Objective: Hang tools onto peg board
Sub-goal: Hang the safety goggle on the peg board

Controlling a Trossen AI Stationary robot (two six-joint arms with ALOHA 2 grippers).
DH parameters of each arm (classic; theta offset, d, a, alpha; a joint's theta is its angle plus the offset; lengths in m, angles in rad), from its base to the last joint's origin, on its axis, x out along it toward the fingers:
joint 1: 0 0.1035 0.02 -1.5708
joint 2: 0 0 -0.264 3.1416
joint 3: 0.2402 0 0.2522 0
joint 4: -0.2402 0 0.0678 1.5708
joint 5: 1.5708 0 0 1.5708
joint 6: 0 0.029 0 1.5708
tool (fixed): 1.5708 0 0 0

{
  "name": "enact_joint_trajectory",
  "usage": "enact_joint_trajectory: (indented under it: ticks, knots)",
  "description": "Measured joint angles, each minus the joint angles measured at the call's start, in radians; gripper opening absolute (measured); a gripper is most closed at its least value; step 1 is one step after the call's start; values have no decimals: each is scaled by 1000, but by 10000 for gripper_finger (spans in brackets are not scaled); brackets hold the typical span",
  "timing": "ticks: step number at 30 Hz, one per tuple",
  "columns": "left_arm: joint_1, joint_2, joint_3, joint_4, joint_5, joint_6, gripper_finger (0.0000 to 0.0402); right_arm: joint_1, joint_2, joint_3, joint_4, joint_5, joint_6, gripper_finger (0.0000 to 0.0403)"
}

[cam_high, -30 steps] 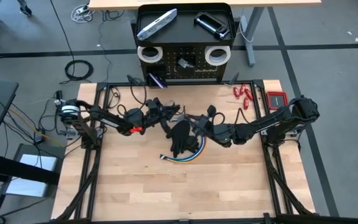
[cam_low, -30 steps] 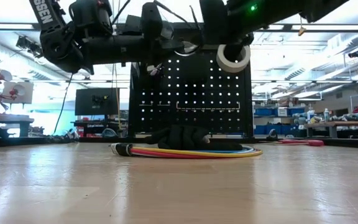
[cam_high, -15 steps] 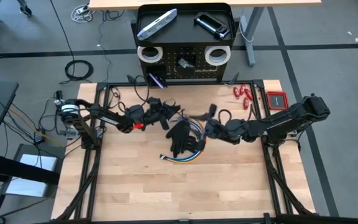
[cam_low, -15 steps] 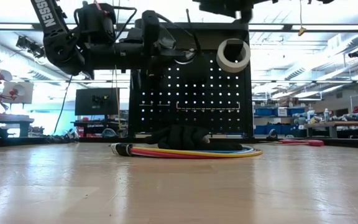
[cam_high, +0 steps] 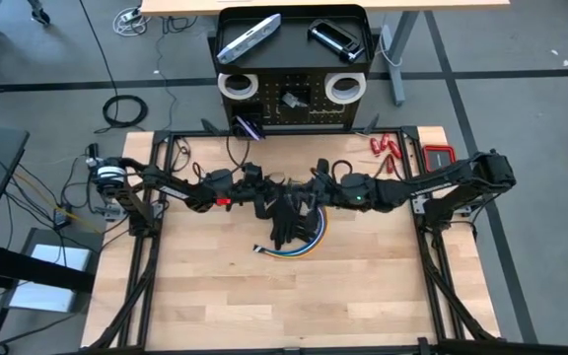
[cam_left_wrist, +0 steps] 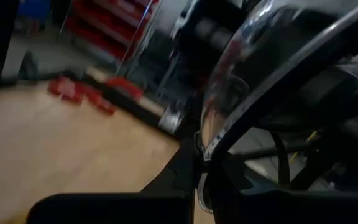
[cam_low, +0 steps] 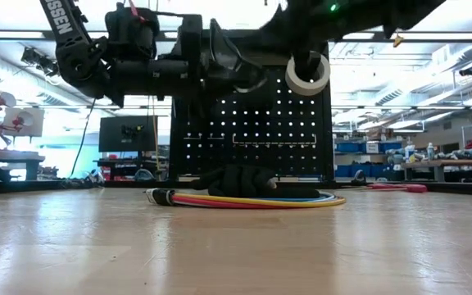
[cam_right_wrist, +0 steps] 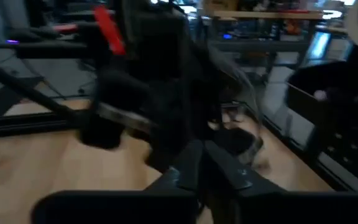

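Note:
My left gripper [cam_high: 267,193] and my right gripper [cam_high: 311,187] meet tip to tip in the air over the table's middle. Between them are clear safety glasses with a dark frame [cam_left_wrist: 272,68], [cam_right_wrist: 244,127]; my left gripper is shut on them. My right gripper's fingers [cam_right_wrist: 194,163] are shut right at the glasses. The black peg board [cam_high: 294,110] stands beyond the far edge, bearing two white tape rolls [cam_high: 237,86], [cam_high: 344,88]. A silver bar [cam_high: 248,37] and a black clamp [cam_high: 336,39] lie on its tray top. Red-handled tools [cam_high: 385,148] lie at the far right. My left gripper holds the safety glasses by their dark frame [cam_left_wrist: 213,152], coming level from the table's left. The glasses are lifted clear of the table, their lens standing just past the fingers. My right gripper comes level from the right; I cannot tell whether it touches the glasses.
Black gloves [cam_high: 286,215] lie on a coil of coloured cables [cam_high: 302,244], right below both grippers. A red flat thing [cam_high: 440,156] sits at the far right corner. The wooden top's near half [cam_high: 284,296] is bare.
My right gripper first drew back toward the table's right edge, then came back toward my left gripper and a little higher, ending close against the glasses. My left gripper sank a little and rolled its wrist somewhat.

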Motion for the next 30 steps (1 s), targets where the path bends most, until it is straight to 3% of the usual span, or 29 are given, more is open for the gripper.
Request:
enact_joint_trajectory:
  ticks: [5, 8, 12, 17, 24, 30]
  knots:
    - [23, 0, 0, -32, 33, -19, 26, 55, -55, 1, -40, -36, -3, 14]
    - [56, -2, 0, -9, 142, -13, 26, 96, -101, 1, -164, 94, 36, 47]
    - [80, -11, 0, 28, 210, 69, 26, 114, -121, 0, -324, 255, 270, 103]
    - [80, -12, 0, 36, 213, 148, 26, 77, -69, 0, -260, 232, 483, 138]
    - [68, -11, 0, 28, 211, 158, 26, 27, 14, 0, -176, 124, 500, 105]
    - [67, -12, 0, 15, 199, 144, 34, 2, 58, 0, -120, 120, 506, 40]
